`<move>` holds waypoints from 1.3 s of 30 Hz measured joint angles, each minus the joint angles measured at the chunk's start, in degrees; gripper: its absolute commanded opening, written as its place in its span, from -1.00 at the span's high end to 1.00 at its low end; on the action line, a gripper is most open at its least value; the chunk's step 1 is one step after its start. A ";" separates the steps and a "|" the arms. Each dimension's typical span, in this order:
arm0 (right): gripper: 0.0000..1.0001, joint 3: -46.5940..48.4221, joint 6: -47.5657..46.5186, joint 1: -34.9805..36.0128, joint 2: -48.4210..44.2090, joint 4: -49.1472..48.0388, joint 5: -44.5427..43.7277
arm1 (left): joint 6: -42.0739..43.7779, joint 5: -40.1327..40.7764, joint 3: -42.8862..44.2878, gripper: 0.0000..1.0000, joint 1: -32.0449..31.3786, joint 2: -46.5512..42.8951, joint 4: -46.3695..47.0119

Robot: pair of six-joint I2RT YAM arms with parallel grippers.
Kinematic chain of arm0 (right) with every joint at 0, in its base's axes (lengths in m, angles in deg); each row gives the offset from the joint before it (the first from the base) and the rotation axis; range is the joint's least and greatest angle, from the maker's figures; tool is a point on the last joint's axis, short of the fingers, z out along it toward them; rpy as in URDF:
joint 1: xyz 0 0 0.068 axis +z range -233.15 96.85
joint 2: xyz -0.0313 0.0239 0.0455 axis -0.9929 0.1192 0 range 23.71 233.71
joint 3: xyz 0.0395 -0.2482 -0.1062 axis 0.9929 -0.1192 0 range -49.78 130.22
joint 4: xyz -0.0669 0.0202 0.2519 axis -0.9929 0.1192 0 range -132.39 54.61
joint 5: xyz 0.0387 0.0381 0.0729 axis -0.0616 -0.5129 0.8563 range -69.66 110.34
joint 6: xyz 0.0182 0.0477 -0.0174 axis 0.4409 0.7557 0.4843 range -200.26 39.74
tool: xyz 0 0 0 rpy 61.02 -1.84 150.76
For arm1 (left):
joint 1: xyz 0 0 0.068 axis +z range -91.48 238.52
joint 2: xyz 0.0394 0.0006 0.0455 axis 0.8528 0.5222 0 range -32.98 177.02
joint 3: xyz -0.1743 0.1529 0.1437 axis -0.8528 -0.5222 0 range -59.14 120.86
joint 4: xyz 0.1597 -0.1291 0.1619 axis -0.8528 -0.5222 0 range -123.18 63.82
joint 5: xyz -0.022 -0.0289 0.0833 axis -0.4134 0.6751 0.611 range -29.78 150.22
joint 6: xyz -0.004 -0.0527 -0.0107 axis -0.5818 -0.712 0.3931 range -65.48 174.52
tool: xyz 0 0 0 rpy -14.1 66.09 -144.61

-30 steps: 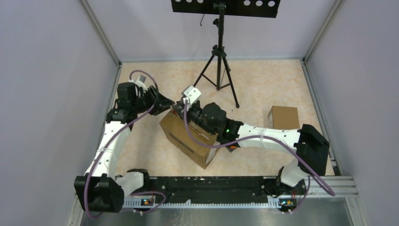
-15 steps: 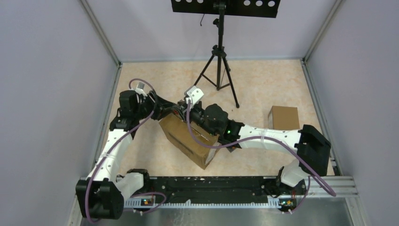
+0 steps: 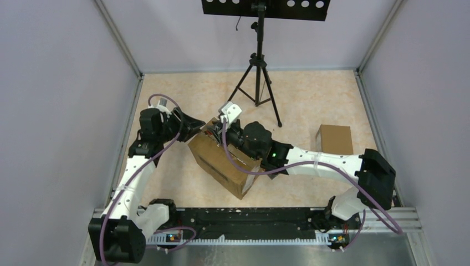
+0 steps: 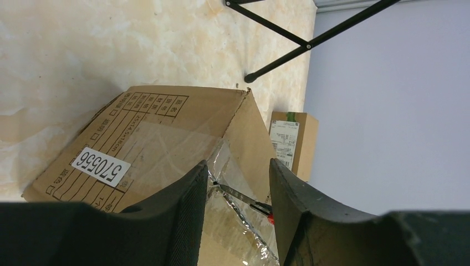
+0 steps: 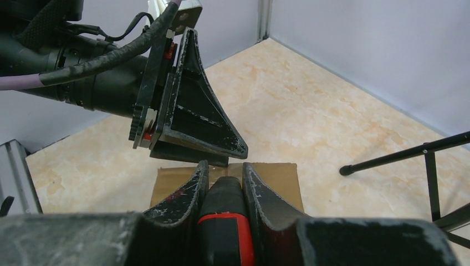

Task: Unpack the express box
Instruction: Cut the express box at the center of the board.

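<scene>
The bench (image 3: 310, 100) is carrying everything here, and the express box (image 3: 219, 163) is sitting on it left of centre, turned at an angle to the arms, with a printed label and a number sticker facing the left wrist camera. It is looking like light, fairly stiff corrugated card that is likely to slide or tip under a sideways push, so bracing a corner or an upper edge while the seam is being worked seems the safest hold; the glossy tape is probably offering poor grip. A smaller cardboard box (image 3: 334, 138) is standing well apart at the right, closed. The left end effector (image 3: 194, 123) is hovering at the big box's far left corner with its fingers standing about half apart and nothing between them. The right end effector (image 5: 223, 177) is reaching over the box top, clamping a black-and-red cutter (image 5: 224, 221) whose thin blade is pointing into the taped seam. Crinkled clear film (image 4: 233, 221) is showing at that seam, and whatever the box is containing is staying hidden.
</scene>
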 measured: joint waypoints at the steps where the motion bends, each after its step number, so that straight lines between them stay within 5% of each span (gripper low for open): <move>1: 1.00 0.00 -0.24 0.00 0.00 0.13 0.11 | 0.09 0.09 0.00 -0.01 -0.07 0.00 0.09; 39: 1.00 1.27 -0.90 0.07 -5.14 14.43 0.33 | 3.32 6.23 -0.07 0.06 -0.63 -0.11 -1.33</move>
